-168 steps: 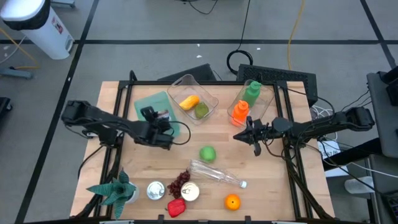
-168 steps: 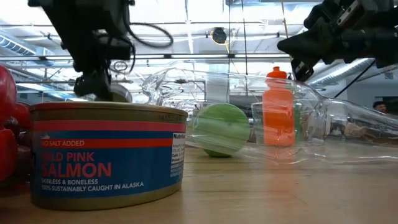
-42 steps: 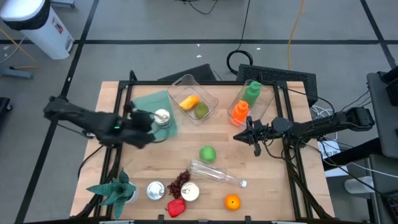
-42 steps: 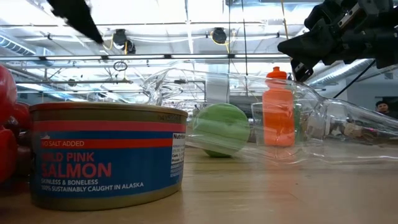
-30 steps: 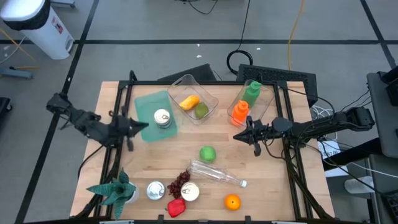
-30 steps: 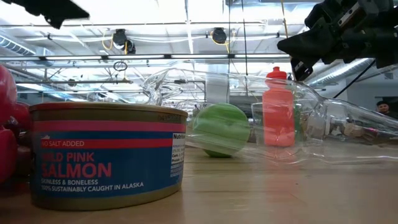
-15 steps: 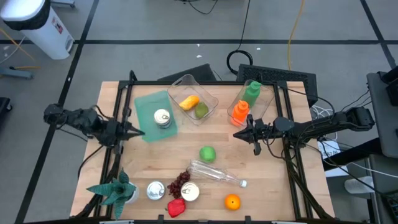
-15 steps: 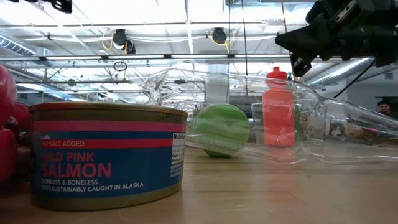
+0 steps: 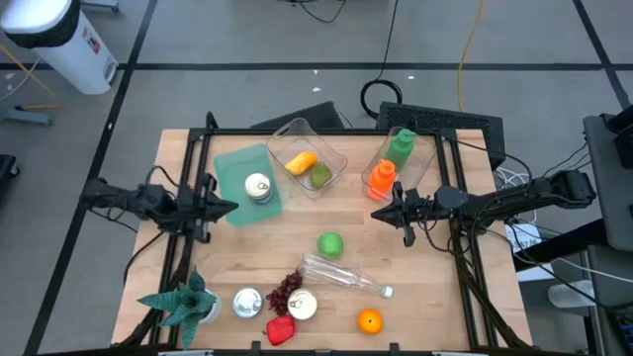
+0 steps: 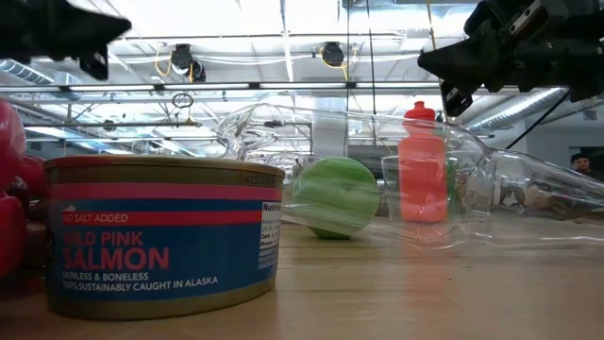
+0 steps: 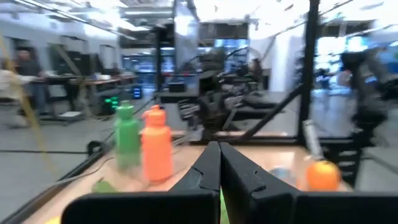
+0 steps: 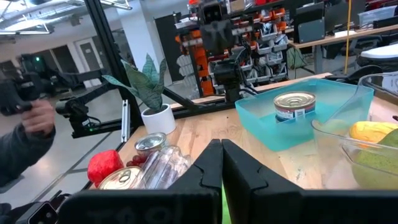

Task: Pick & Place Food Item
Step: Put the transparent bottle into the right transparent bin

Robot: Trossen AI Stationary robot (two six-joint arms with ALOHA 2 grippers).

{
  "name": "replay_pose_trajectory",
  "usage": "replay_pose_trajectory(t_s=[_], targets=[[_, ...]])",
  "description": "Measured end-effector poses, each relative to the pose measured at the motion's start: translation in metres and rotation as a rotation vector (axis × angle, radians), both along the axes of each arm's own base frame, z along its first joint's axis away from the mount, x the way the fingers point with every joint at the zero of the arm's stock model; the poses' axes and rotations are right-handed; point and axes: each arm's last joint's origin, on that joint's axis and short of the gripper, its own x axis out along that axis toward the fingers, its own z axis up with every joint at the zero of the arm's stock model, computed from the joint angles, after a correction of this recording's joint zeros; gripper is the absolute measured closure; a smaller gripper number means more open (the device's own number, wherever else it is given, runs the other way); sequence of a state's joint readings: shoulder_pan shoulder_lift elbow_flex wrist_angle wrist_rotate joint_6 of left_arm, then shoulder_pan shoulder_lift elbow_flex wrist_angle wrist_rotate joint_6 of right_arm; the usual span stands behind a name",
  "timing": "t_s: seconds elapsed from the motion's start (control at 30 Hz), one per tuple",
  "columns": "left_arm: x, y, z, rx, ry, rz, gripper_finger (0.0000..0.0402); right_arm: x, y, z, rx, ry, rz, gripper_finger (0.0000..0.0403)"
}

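A silver-topped can (image 9: 258, 187) stands upright in the teal tray (image 9: 237, 163) at the table's far left; the right wrist view shows the can (image 12: 295, 106) there too. My left gripper (image 9: 231, 206) is shut, holds nothing and points level toward the tray from the table's left edge. Its shut fingers (image 11: 219, 163) show in its own wrist view. My right gripper (image 9: 378, 216) hangs shut and touches nothing, right of the table's middle, near the orange bottle (image 9: 383, 178). A green apple (image 9: 330, 243) lies on the wood at mid-table.
A clear box (image 9: 309, 158) holds a yellow and a green fruit. Orange and green bottles (image 9: 401, 146) stand in a clear bin at the far right. Near the front lie a clear bottle (image 9: 341, 275), two cans (image 9: 247, 302), grapes (image 9: 285, 290), a red pepper (image 9: 280, 329), an orange (image 9: 369, 320) and a plant (image 9: 183, 302).
My left arm has folded back toward the table's left edge and come up, its gripper tipping to level. The can, held in my left gripper before, has been set down upright in the teal tray. My right arm has kept still.
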State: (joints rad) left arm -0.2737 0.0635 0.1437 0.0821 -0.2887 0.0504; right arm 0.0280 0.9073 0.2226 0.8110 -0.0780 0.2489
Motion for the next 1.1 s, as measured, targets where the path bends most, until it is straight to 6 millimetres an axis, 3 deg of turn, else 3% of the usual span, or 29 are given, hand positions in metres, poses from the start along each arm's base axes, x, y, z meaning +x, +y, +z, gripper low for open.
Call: replay_pose_trajectory(t_s=[0.27,0.63,1.1], targets=[[0.008,-0.001,-0.033,0.079,0.011,0.041,0.0399,0.002,0.000,-0.003,-0.008,0.018,-0.003,0.0403],[0.008,0.000,-0.031,0.091,0.010,0.093,0.0399,0.008,-0.001,-0.015,-0.014,0.091,-0.054,0.0403],[0.008,0.000,-0.031,0.094,0.009,0.094,0.0394,0.008,-0.001,-0.012,-0.029,0.058,-0.049,0.0403]])
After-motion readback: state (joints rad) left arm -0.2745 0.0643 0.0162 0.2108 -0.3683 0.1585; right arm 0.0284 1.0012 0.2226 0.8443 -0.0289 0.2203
